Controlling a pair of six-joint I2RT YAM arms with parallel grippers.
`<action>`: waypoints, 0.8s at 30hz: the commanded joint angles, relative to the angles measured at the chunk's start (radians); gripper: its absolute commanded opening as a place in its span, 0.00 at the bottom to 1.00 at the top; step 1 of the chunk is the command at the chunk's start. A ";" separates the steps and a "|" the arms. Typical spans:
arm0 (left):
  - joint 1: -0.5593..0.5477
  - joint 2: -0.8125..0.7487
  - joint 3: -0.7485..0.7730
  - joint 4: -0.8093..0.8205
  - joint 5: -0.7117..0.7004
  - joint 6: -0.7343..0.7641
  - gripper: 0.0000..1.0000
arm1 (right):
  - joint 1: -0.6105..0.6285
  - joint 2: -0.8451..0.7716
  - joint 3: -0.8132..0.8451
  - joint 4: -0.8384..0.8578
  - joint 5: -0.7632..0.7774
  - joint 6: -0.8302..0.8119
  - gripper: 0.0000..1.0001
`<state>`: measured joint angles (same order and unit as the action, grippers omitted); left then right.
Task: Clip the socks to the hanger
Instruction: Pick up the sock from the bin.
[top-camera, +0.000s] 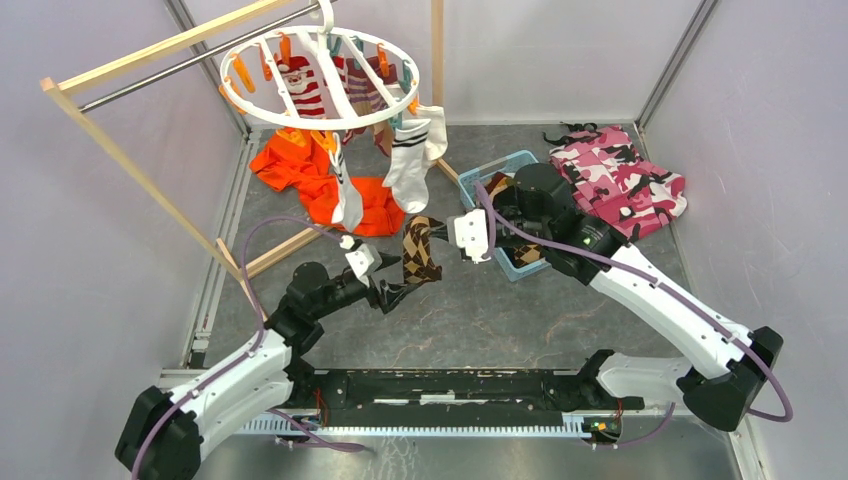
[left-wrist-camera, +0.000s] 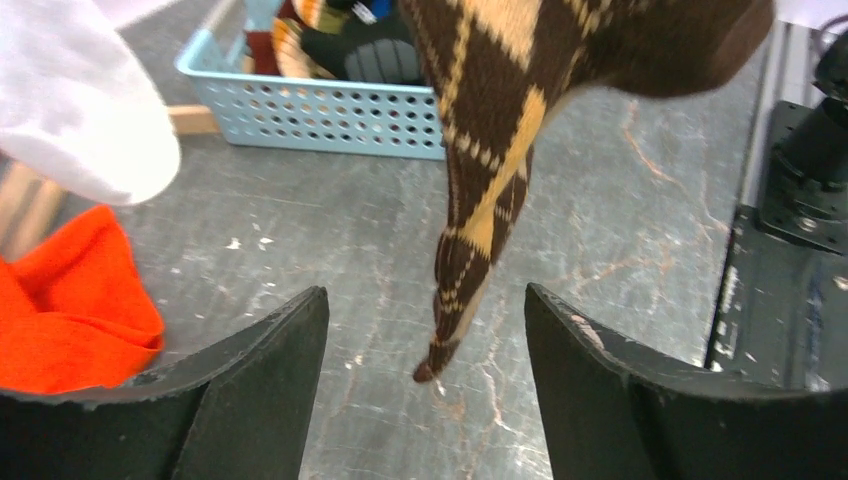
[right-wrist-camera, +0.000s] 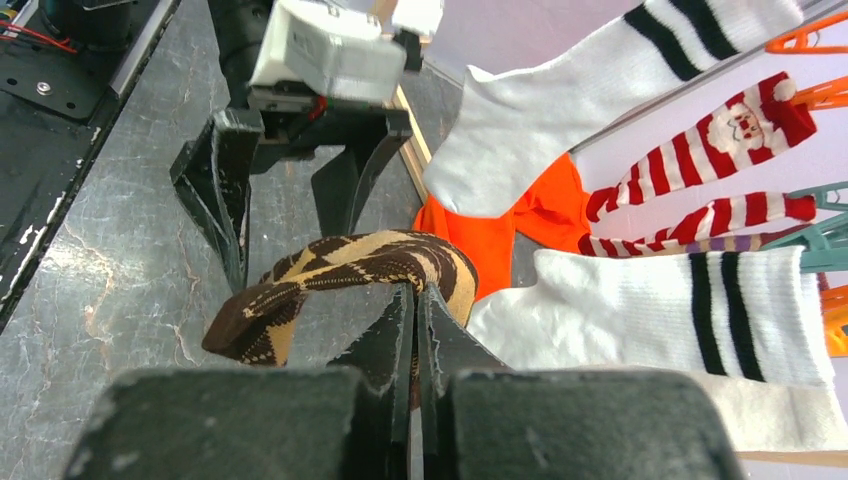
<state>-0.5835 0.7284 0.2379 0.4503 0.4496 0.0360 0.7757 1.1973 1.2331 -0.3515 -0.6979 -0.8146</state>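
Broadly, by descending size. Grey surface (top-camera: 480, 310): carries all items below. Wooden rack (top-camera: 130, 170): at 10 o'clock in the top view, with a metal bar. Hanger (top-camera: 224, 90): white ring hung from that bar at 11 o'clock; several clips are already filled. Orange garment (top-camera: 300, 165): heaped on the surface beneath the ring. Pink camouflage cloth (top-camera: 620, 180): at 2 o'clock. Blue basket (top-camera: 510, 165): just beyond the right arm, more socks inside. Clipped socks: white pair with black stripes (top-camera: 410, 160), red-and-white striped (top-camera: 305, 90). Brown argyle sock (top-camera: 422, 250): off the surface, mid-scene, pinched near its upper end; long axis roughly vertical, its free end dangling. Right gripper (right-wrist-camera: 415, 300): fingers pressed together on the argyle sock. Left gripper (left-wrist-camera: 425, 295): fingers spread apart, holding nothing. Governing relation: the sock's hanging end lies straight ahead of the left gripper, at about 3 o'clock from it in the top view, and appears between the spread fingers in the left wrist view. The left arm is the nearer to that free end. The hanger sits well apart at 11 o'clock from the sock. Judged step: the left gripper takes the lower end before clipping.
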 joint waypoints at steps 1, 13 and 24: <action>0.005 0.065 0.048 0.091 0.120 -0.070 0.73 | -0.002 -0.034 -0.009 0.055 -0.030 0.018 0.00; 0.006 0.105 0.074 0.188 0.193 -0.159 0.46 | -0.018 -0.033 -0.022 0.101 -0.027 0.076 0.00; 0.012 0.064 0.081 0.146 0.220 -0.233 0.02 | -0.096 -0.009 -0.040 0.122 -0.003 0.150 0.00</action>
<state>-0.5835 0.8509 0.2836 0.5831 0.6628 -0.1242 0.7071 1.1824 1.2118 -0.2741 -0.7132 -0.7021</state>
